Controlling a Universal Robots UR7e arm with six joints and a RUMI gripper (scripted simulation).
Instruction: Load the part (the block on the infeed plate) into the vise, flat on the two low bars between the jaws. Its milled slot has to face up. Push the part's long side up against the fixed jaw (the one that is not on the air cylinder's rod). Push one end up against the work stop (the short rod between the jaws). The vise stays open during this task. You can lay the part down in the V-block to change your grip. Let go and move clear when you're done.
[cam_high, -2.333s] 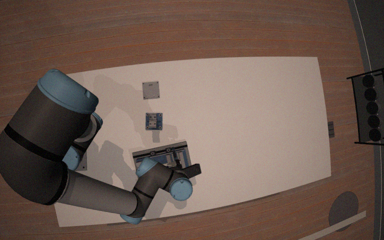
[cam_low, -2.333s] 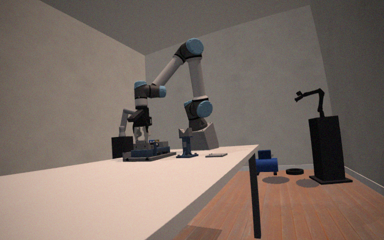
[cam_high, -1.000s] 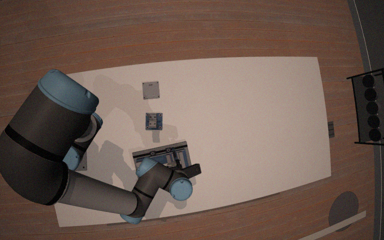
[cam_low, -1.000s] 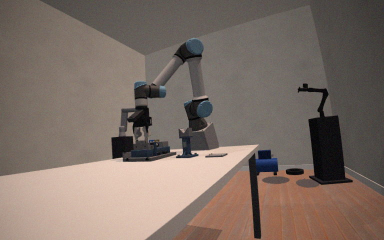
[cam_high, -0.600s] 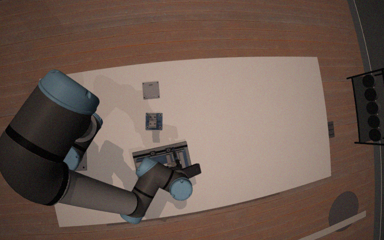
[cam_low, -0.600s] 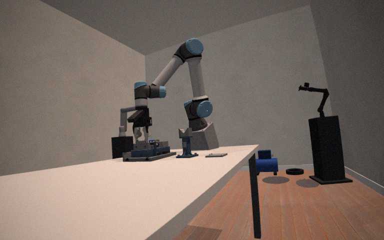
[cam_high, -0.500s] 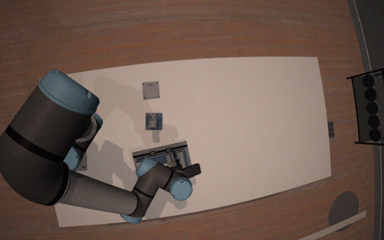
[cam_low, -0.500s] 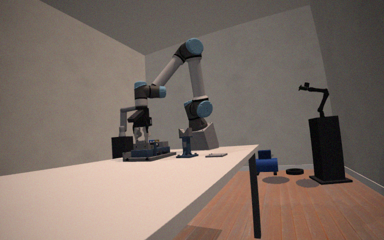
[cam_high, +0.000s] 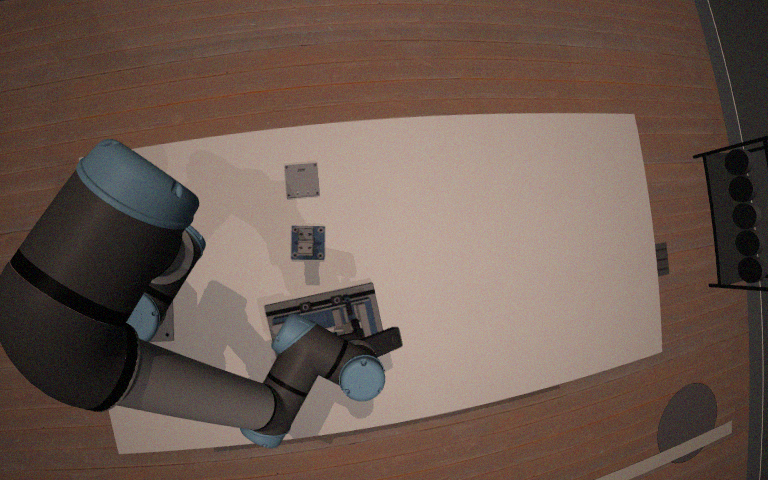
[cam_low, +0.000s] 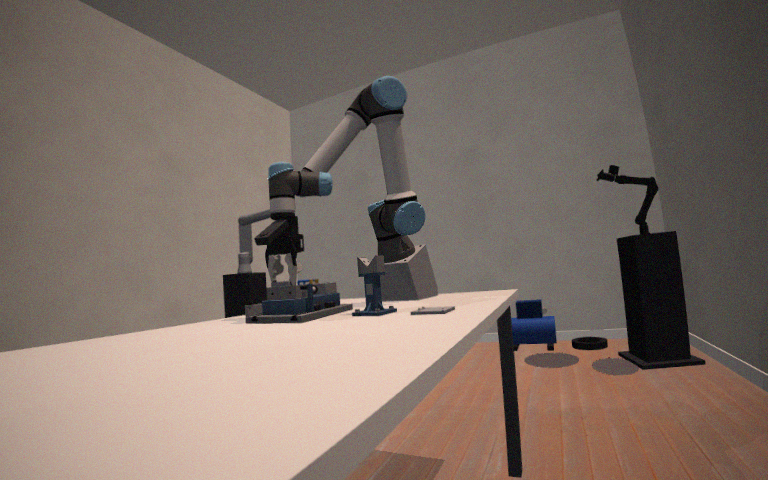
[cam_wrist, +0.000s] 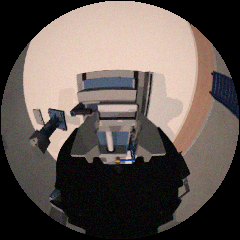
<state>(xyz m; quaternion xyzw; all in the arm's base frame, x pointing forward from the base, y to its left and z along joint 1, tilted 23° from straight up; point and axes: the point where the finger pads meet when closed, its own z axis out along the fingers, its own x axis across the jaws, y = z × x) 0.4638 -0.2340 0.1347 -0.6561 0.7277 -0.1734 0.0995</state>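
In the top view, the arm (cam_high: 195, 390) hides part of the vise (cam_high: 370, 291).

The V-block stand (cam_high: 295, 243) (cam_low: 373, 294) (cam_wrist: 57, 119) is blue, its top grey.

1. The pincer (cam_low: 281, 277) (cam_wrist: 118, 122) has a black top and pale grey fingers (cam_low: 292, 273).
2. A black, boxy lump (cam_high: 386, 339) (cam_low: 273, 232) sticks out beside the pincer's top.
3. Above the pincer, the arm's bends are dark grey, with round, light blue caps (cam_high: 362, 378) (cam_low: 280, 169) – like lids.
4. Farther from the pincer are smooth, round grey tubes (cam_high: 198, 386) (cam_low: 335, 141) – and thin black rings (cam_high: 67, 294) go around the joints.
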